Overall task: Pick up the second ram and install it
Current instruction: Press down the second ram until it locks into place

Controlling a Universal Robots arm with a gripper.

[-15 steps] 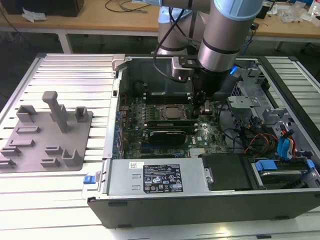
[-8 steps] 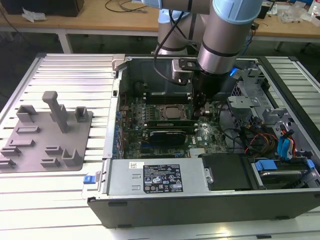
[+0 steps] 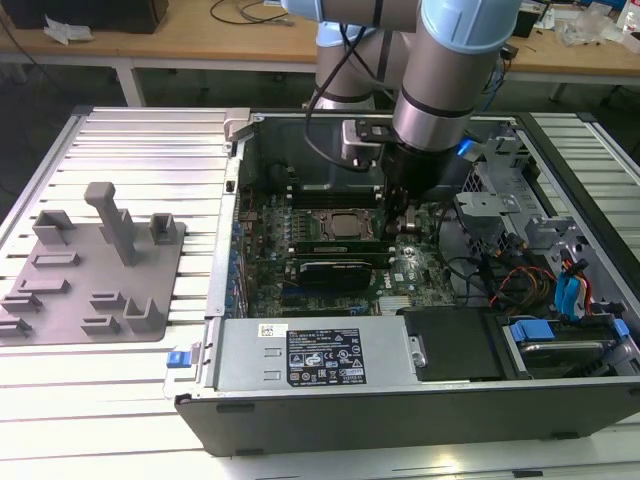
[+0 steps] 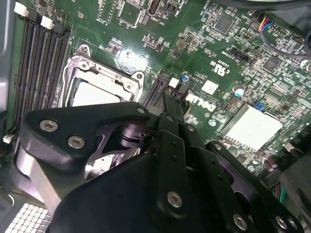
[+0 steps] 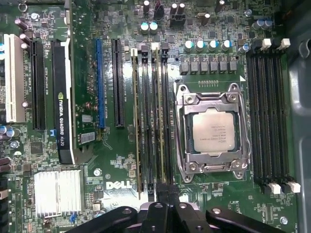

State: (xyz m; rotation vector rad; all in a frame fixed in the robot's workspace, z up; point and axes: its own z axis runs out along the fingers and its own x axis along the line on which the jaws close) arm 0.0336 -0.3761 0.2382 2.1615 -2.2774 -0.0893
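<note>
The gripper (image 3: 402, 222) reaches down into the open computer case (image 3: 400, 405), just right of centre in the exterior view. In the first wrist view its fingers (image 5: 164, 206) are drawn together, their tips at one end of the second ram (image 5: 156, 121). The ram stands edge-on in a black slot beside the silver processor (image 5: 212, 131). The fingers do not pinch the ram; whether they press on it, I cannot tell.

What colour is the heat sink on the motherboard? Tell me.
Silver, with fine parallel fins; the heat sink shows best in the first wrist view.
</note>
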